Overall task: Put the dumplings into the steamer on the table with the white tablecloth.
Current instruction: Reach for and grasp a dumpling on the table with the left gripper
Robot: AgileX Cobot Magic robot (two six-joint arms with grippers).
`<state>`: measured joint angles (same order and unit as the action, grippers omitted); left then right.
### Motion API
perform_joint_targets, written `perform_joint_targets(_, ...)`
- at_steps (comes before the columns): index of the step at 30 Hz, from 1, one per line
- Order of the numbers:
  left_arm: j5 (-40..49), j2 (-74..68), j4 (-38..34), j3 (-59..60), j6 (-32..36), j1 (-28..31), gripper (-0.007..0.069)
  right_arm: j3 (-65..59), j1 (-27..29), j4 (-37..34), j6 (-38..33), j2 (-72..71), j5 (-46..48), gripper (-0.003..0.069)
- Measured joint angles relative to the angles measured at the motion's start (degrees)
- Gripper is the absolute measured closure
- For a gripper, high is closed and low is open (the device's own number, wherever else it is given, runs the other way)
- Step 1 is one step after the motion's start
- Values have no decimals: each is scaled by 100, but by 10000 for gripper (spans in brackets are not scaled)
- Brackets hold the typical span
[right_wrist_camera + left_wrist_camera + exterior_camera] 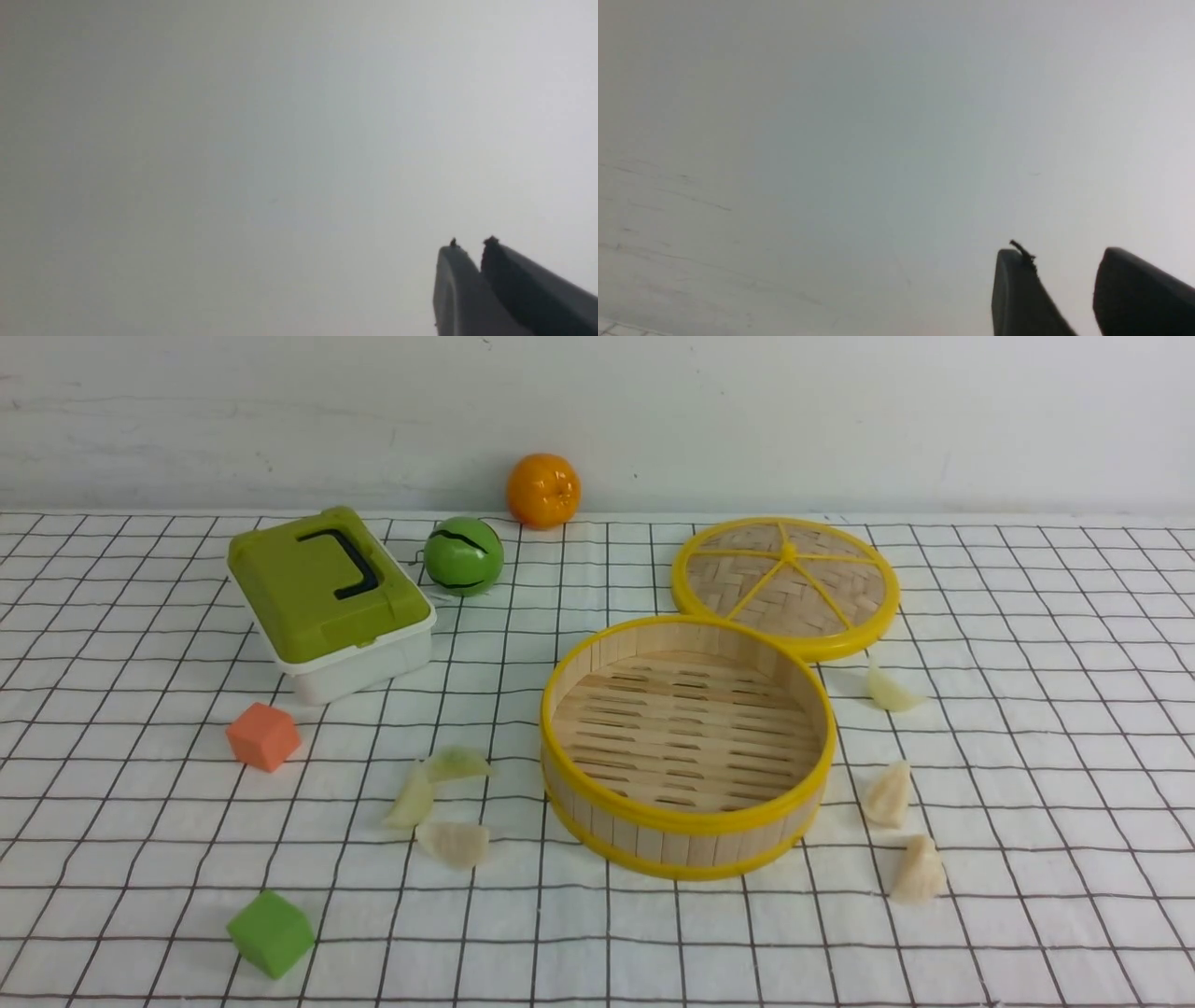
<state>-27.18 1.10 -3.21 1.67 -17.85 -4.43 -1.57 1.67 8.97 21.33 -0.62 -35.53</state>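
Note:
The round bamboo steamer (688,821) with yellow rims stands empty in the middle of the white grid tablecloth (1027,933). Three dumplings lie left of it: two pale green (456,763) (411,798) and one cream (455,843). Three lie right of it: one pale green (890,692) and two cream (888,794) (919,871). Neither arm shows in the front view. My left gripper (1063,254) is open and empty, facing the grey wall. My right gripper (471,245) is slightly open and empty, facing the wall too.
The flat woven lid (785,583) lies behind the steamer. A green-lidded white box (331,600), a green ball (463,555) and an orange (542,490) stand at the back left. An orange cube (263,735) and a green cube (270,932) lie at the left.

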Motion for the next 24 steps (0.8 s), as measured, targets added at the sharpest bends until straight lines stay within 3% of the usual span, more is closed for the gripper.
perform_joint_targets(4, 39, 0, 163, -64, -1073, 0, 389, 95, 0, 11, 180, 68, -48, 583)
perform_joint_targets(6, 801, -7, 631, -593, -1557, 0, 438, 591, 0, 19, 198, 248, 397, 631)
perform_joint_targets(11, 2085, -586, 1281, -1988, -1760, 0, 585, 1647, 0, 19, 187, 764, 1606, 671)
perform_joint_targets(13, 2547, -1282, 1527, -2705, -1784, 0, 637, 2212, 0, 76, 40, 1263, 2584, 671)
perform_joint_targets(19, 2677, -3320, 1871, -3199, -1856, -69, 637, 2715, 0, 320, -303, 2797, 5032, 669)
perform_joint_targets(22, 2976, -4046, 1821, -3266, -2140, -286, 637, 2733, 0, 255, -332, 3293, 5746, 669)
perform_joint_targets(24, 3734, -4847, 1776, -3564, -2364, -791, 637, 2780, -57, -108, -565, 3751, 6513, 669)
